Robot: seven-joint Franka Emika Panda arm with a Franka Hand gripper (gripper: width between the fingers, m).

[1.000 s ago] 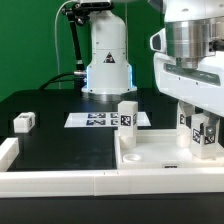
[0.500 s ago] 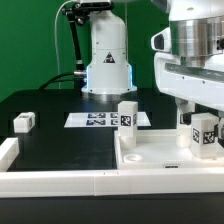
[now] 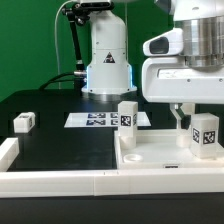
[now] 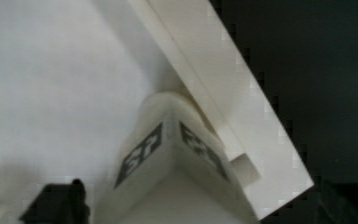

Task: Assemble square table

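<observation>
The square table's white slab (image 3: 160,157) lies rim up at the front, toward the exterior view's right. One tagged white leg (image 3: 128,115) stands upright at its far left corner. A second leg (image 3: 206,133) stands at the far right corner. My gripper (image 3: 201,109) hangs open around another leg, at the near right corner, holding nothing; one finger (image 3: 180,116) shows beside the leg's top. In the wrist view the same leg (image 4: 167,150) is seen from above in the slab's corner, next to the raised rim (image 4: 211,70), with one dark finger (image 4: 60,202) clear of it. A fourth leg (image 3: 24,122) lies loose far to the left.
The marker board (image 3: 95,119) lies flat behind the slab, in front of the robot's base (image 3: 107,65). A long white rail (image 3: 8,152) borders the black table at the left and runs along the front edge.
The jaws have opened and let go of the right-hand leg. The hand has shifted slightly sideways at the same height; the leg stays upright.
</observation>
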